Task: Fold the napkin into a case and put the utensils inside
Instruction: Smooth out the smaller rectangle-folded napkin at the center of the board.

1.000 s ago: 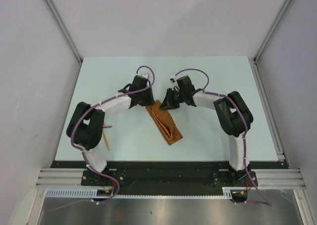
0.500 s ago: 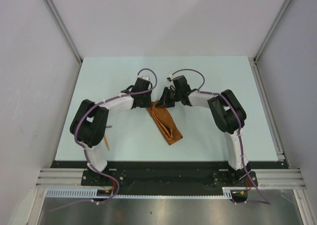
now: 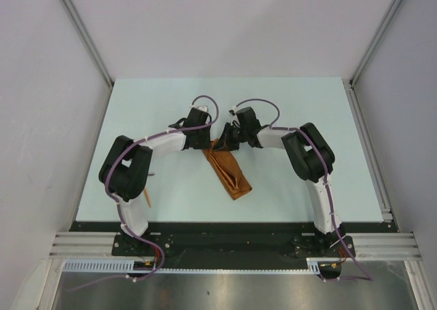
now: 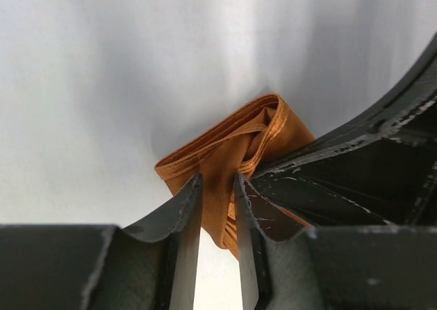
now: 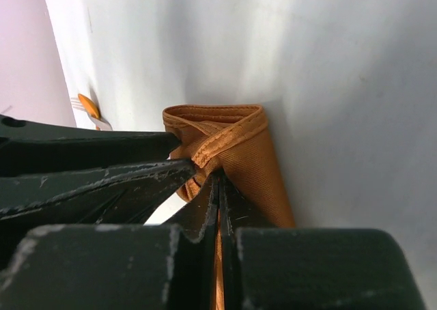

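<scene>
Right gripper (image 5: 218,179) is pressed together on the hemmed far corner of the napkin (image 3: 229,171), a narrow folded strip slanting from mid-table toward the near right. Left gripper (image 4: 218,184), just beside it, stands slightly open at a cloth layer at the same far end. The strip's edges lie well apart from every table (image 3: 293,105) edge. One orange utensil (image 3: 145,196) lies near left.

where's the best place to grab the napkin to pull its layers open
Grip the napkin at its far end, by one hemmed top layer, coming down from the side. There the hems curl up and stand apart, so a thin pinch catches one layer; the near end lies flat.
</scene>
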You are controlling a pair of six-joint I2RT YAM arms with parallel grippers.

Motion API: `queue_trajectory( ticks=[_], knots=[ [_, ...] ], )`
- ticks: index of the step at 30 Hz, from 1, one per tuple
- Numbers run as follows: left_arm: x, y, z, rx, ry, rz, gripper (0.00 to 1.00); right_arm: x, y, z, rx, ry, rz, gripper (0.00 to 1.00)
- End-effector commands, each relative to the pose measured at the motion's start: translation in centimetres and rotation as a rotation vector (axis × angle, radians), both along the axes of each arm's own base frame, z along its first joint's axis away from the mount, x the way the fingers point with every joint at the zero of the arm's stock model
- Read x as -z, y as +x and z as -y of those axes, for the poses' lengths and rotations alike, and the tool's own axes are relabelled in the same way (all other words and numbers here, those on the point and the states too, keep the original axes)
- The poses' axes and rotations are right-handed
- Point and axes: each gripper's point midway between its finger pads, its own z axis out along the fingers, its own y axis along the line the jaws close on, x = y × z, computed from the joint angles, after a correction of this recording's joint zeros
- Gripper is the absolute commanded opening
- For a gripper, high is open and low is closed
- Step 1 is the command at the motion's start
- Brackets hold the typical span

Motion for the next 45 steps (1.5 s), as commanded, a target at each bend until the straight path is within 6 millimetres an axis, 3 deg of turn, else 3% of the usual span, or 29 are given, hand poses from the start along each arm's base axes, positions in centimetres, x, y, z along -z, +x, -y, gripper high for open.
queue_trajectory(
  ticks=[1, 6, 8, 10, 16, 19, 23, 25, 29, 33, 39, 45],
  knots=[
    [-1.9, 0.8, 1.1, 0.026, -0.029, 0.044, 0.32, -1.1, 0.7, -1.3, -0.011, 0.05, 0.028, 0.0],
    [-0.7, 0.8, 0.5, 0.015, 0.026, 0.006, 0.3, -1.0, 0.7, -1.4, -0.006, 0.059, 0.017, 0.0],
    [-0.6, 0.8, 0.7, 0.015, 0.012, 0.007, 0.25, -1.2, 0.7, -1.5, -0.01, 0.068, 0.016, 0.0],
    [-0.6, 0.7, 0.5, 0.003, 0.011, 0.014, 0.11, -1.3, 0.7, -1.7, -0.012, 0.073, 0.013, 0.0],
    [-3.2, 1.1, 1.0, -0.01, -0.049, 0.091, 0.01, -0.8, 0.5, -2.7, 0.004, 0.109, -0.019, 0.0],
    [-3.1, 0.8, 1.3, -0.006, -0.072, 0.082, 0.0, -0.1, 0.4, -3.4, 0.006, 0.144, -0.055, 0.0],
    [-2.0, 0.3, 1.3, -0.016, -0.075, 0.046, 0.0, -0.8, 0.4, -4.5, -0.012, 0.174, -0.061, 0.0],
    [-1.8, 0.3, 1.2, -0.023, -0.069, 0.045, 0.0, -0.9, 0.1, -3.9, -0.007, 0.162, -0.061, 0.0],
    [-2.3, 0.4, 1.0, -0.035, -0.075, 0.056, 0.0, -3.7, -0.3, -1.9, -0.025, 0.153, -0.013, 0.0],
    [-2.1, 0.3, 1.0, -0.034, -0.077, 0.054, 0.0, -4.9, -0.9, 0.4, -0.019, 0.136, 0.012, 0.0],
    [-2.2, 0.3, 1.2, -0.027, -0.081, 0.054, 0.0, -3.1, -1.5, 1.4, -0.019, 0.082, 0.001, 0.0],
    [-2.5, 0.0, 1.4, -0.018, -0.097, 0.052, 0.0, -0.9, -0.9, 0.3, -0.017, 0.075, 0.005, 0.0]
  ],
)
